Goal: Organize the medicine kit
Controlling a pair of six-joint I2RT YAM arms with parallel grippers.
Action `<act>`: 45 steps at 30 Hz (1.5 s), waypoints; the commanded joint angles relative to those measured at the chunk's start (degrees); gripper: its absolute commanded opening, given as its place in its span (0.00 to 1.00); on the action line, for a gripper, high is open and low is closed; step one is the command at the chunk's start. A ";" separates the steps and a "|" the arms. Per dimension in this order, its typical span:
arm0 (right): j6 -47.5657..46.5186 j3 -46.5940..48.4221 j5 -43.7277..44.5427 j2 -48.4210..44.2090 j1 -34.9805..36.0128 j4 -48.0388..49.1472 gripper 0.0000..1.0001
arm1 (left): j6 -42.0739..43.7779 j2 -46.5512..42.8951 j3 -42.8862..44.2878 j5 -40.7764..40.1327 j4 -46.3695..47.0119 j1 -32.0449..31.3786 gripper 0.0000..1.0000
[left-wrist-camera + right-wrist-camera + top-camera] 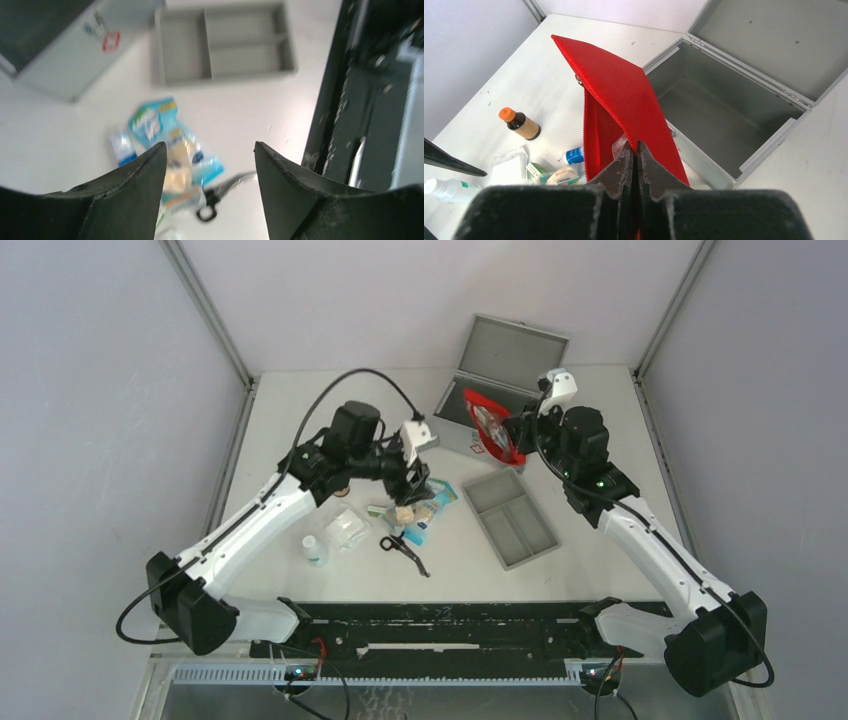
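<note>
The medicine kit is a grey metal box at the back of the table with its lid open; its empty inside shows in the right wrist view and its front with the red-white sticker in the left wrist view. My right gripper is shut on a red zip pouch and holds it up by the kit's front; the pouch hangs open. My left gripper is open and empty above a pile of blue packets and black scissors.
A shallow grey three-compartment tray lies right of the pile. A white bottle and a clear bag lie to the left. A brown bottle with orange cap stands on the table. A black rail runs along the near edge.
</note>
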 commanded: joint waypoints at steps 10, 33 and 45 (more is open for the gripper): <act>-6.17 0.37 -8.21 -4.74 -3.96 -0.84 0.00 | 13.51 1.35 -18.85 -23.16 -1.44 -1.55 0.71; -3.42 -0.51 -16.51 -4.18 -8.33 -1.16 0.00 | 13.97 15.43 -18.13 -37.80 5.90 -6.51 0.33; -2.75 -0.46 -16.29 -3.15 -8.24 -0.82 0.00 | 21.03 1.24 -18.81 -28.29 -1.26 -6.47 0.00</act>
